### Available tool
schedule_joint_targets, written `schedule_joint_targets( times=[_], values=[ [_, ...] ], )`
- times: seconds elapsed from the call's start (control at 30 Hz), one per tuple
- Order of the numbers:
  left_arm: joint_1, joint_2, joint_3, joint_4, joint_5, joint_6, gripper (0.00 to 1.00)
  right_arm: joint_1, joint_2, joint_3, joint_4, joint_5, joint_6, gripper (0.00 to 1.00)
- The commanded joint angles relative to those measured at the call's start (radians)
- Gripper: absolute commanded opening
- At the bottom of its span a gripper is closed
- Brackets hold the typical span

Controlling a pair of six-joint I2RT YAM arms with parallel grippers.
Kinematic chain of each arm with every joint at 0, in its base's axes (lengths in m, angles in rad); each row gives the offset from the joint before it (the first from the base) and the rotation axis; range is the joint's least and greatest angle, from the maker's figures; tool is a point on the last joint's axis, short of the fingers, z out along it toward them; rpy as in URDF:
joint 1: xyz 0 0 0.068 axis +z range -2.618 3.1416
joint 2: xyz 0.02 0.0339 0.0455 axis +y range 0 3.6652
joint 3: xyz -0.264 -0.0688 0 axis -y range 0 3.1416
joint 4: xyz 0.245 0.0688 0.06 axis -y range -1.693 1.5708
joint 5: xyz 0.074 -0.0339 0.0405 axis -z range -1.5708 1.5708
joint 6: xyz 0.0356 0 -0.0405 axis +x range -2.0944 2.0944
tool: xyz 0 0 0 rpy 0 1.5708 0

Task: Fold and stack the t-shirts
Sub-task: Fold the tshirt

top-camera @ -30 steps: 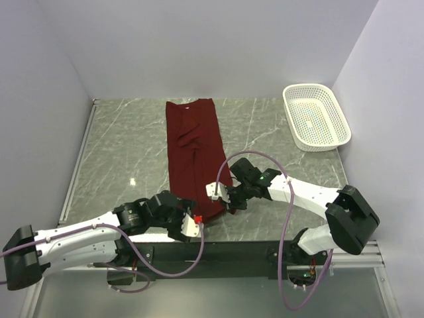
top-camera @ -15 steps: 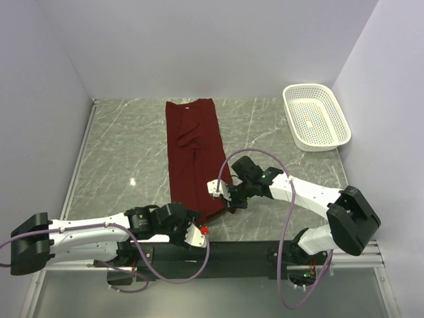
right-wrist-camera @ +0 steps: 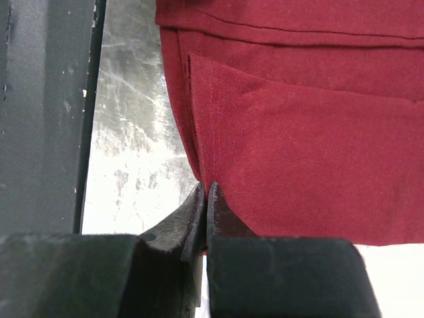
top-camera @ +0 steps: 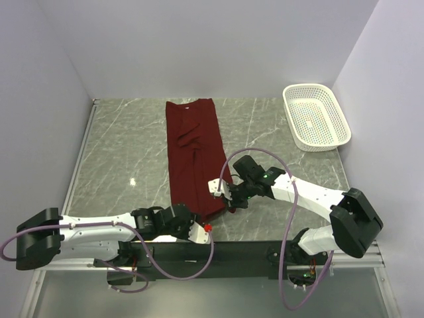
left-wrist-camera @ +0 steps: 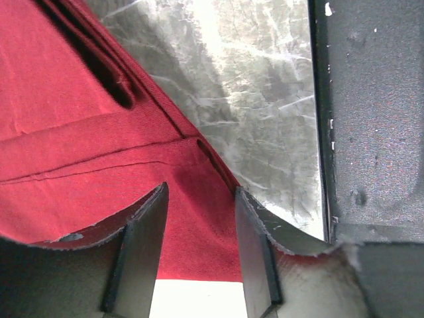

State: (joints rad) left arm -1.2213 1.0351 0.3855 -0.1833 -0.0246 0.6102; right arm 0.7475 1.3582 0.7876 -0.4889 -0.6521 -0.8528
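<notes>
One dark red t-shirt [top-camera: 193, 152] lies on the counter [top-camera: 126, 146] as a long narrow strip. Its neck end is at the far side and its hem is close to the near edge, between the two arms. The white basket [top-camera: 317, 126] sits well apart at the far right.

The right claw [right-wrist-camera: 205, 192] is clenched. Its fingers meet right on the near right corner of the hem, and from the wrist view the cloth appears to be pinched between them, but only by its very edge. The left claw [left-wrist-camera: 199, 199] is at the near left corner with its fingers apart. Cloth lies in the gap between them, but nothing is pinched yet.

The likely step is to take both hem corners and carry them toward the neck for a crosswise fold.

- **Right corner:** the hold has so little cloth in it that a quick pull could tug the corner free.
- **Left corner:** several folded layers and a seam meet here. If the claw closes on the top layer alone, the lower layers would stay on the counter and the lengthwise fold would open.
- **Cloth edge:** on the left it runs just beside one finger, so a slight drift could leave the claw shutting on nothing.
- **Lift:** raising the two corners unevenly would skew the strip.
</notes>
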Motion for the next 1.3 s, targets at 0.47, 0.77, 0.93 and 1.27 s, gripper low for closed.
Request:
schedule_joint_targets(
  times=[0.47, 0.77, 0.93, 1.27],
  values=[
    [-0.047, 0.037, 0.044, -0.013, 0.015, -0.075, 0.61, -0.013, -0.025, 0.042, -0.005, -0.038, 0.006, 0.00],
    [-0.058, 0.085, 0.032, 0.021, 0.006, -0.067, 0.43, -0.013, -0.034, 0.039, -0.010, -0.047, 0.006, 0.00],
    [-0.058, 0.111, 0.033, 0.034, -0.011, -0.067, 0.32, -0.014, -0.050, 0.036, -0.013, -0.052, 0.000, 0.00],
    [-0.058, 0.111, 0.064, 0.009, -0.098, -0.075, 0.01, -0.014, -0.064, 0.030, -0.014, -0.055, -0.003, 0.00]
  ],
)
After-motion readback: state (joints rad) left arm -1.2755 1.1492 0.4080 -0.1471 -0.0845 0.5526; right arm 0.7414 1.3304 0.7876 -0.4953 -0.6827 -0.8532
